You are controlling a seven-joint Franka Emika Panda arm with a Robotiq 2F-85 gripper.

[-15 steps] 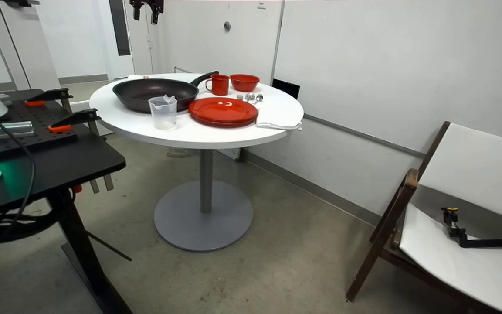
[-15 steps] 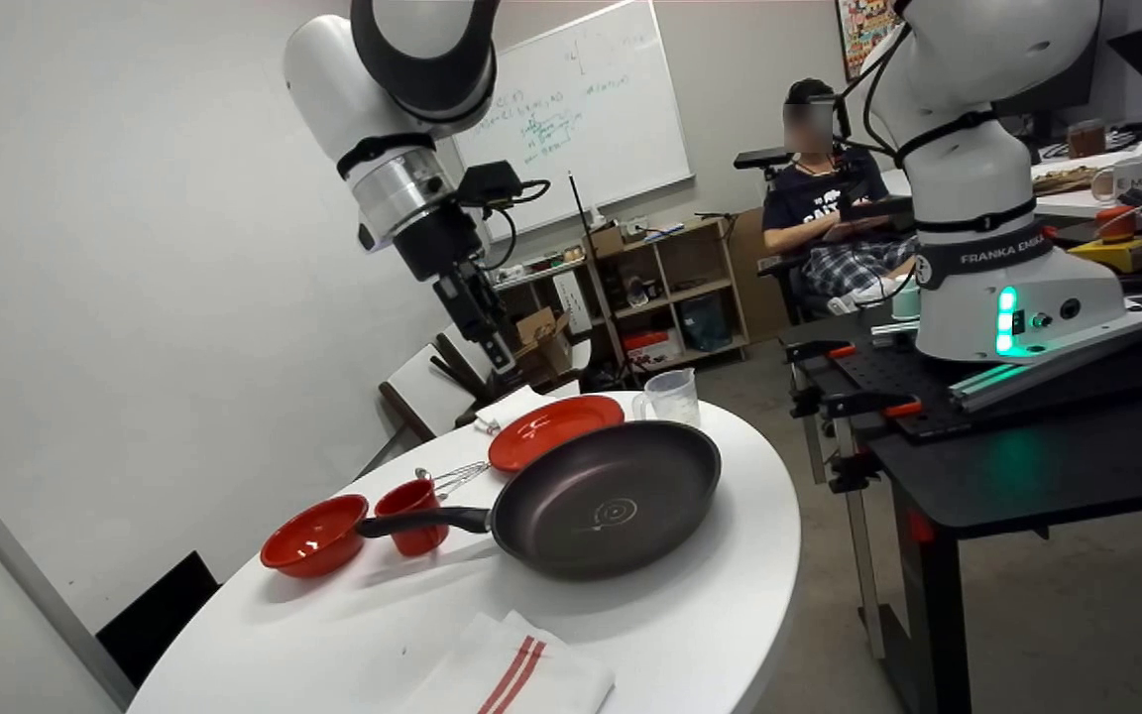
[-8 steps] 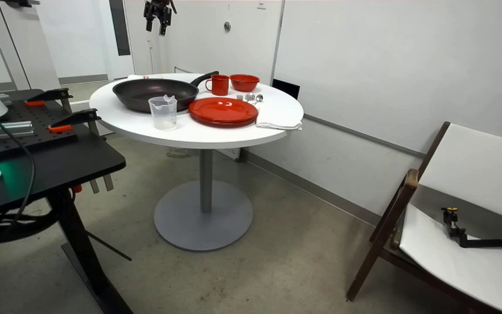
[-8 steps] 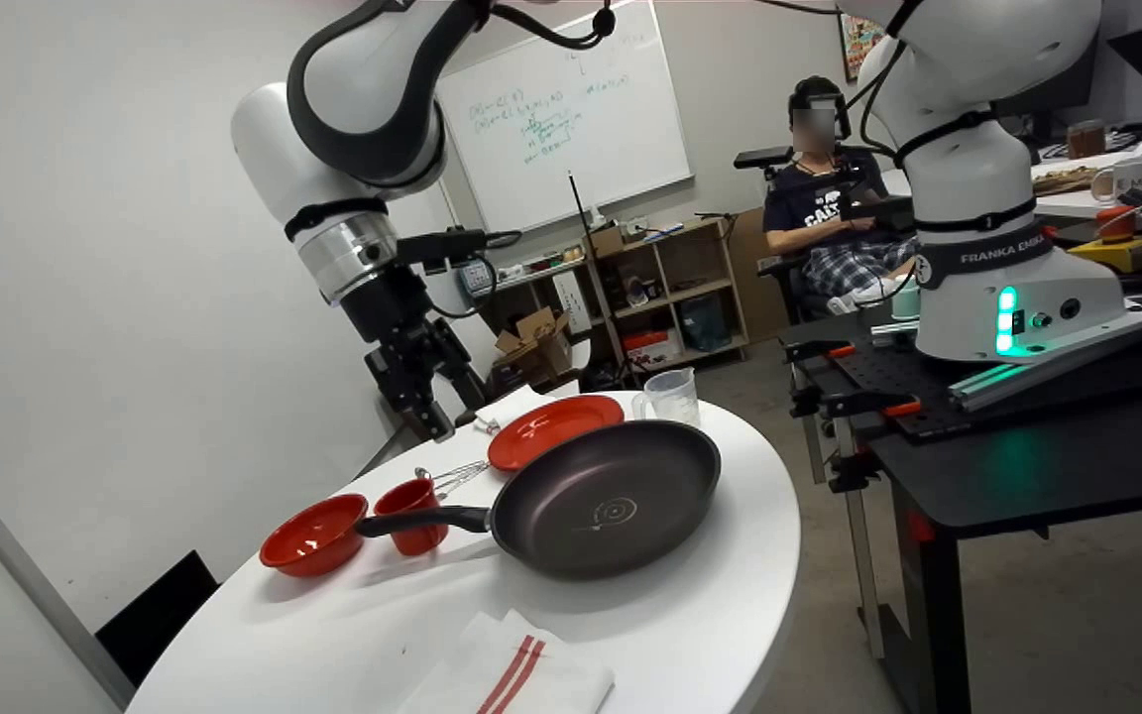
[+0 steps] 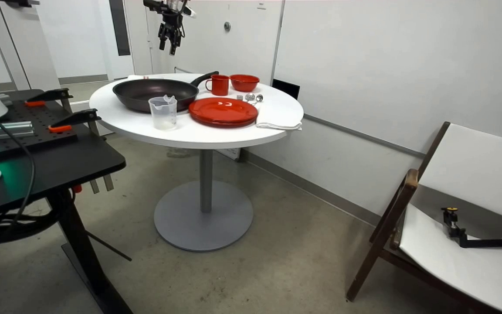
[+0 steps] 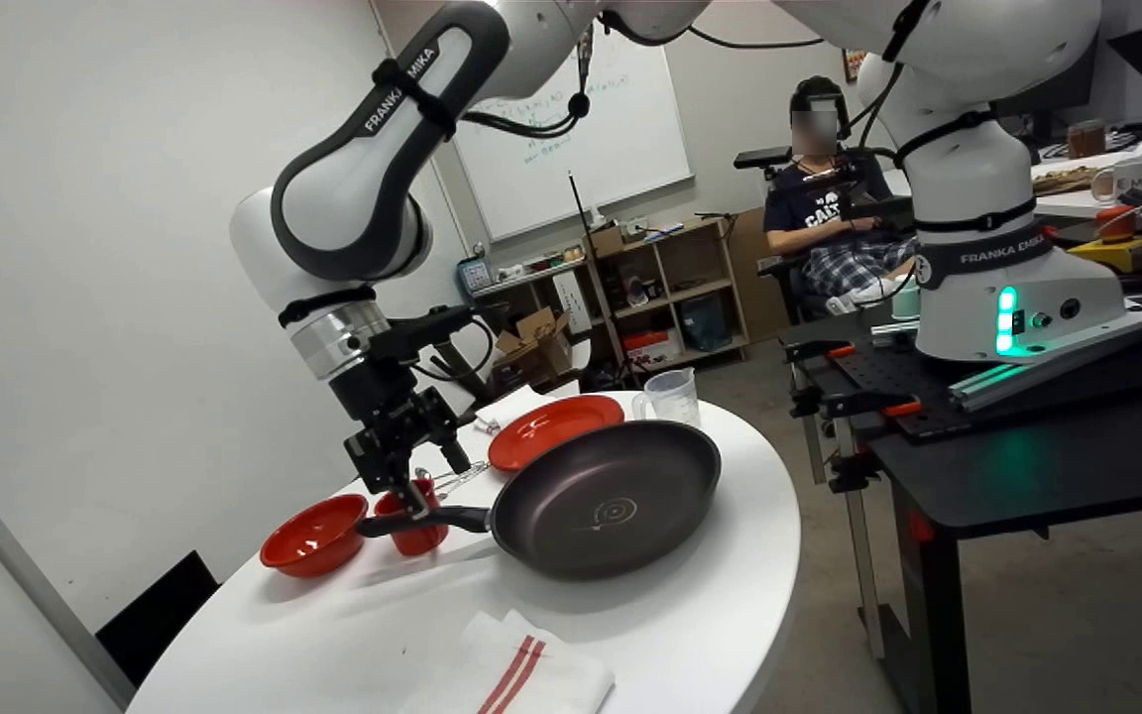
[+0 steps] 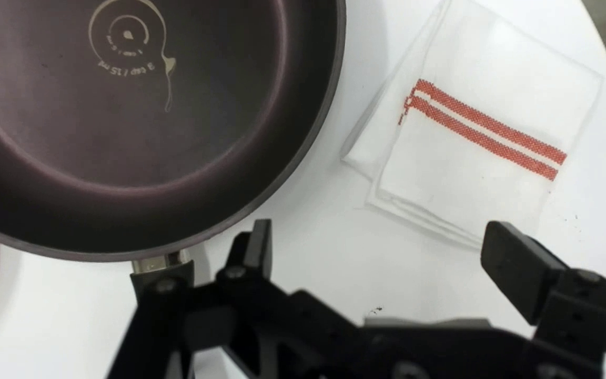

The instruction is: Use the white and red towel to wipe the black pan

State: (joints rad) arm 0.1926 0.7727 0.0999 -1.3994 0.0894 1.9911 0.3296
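I have the hand point(image 7: 378, 234) released, fingers spread wide over the desk point(image 7: 308, 242). In the wrist view the black pan point(image 7: 140, 131) lies up and left of it, "cap / 15 ml" legible inside; the white and red towel point(image 7: 471, 126) sits folded up and right. Above the hand, my arm point(image 6: 333, 208) reads FRANKA EMIKA. Lower than the hand in an exterior view: measuring cup point(image 5: 164, 115), red mug point(image 5: 220, 85), contents I can't make out.
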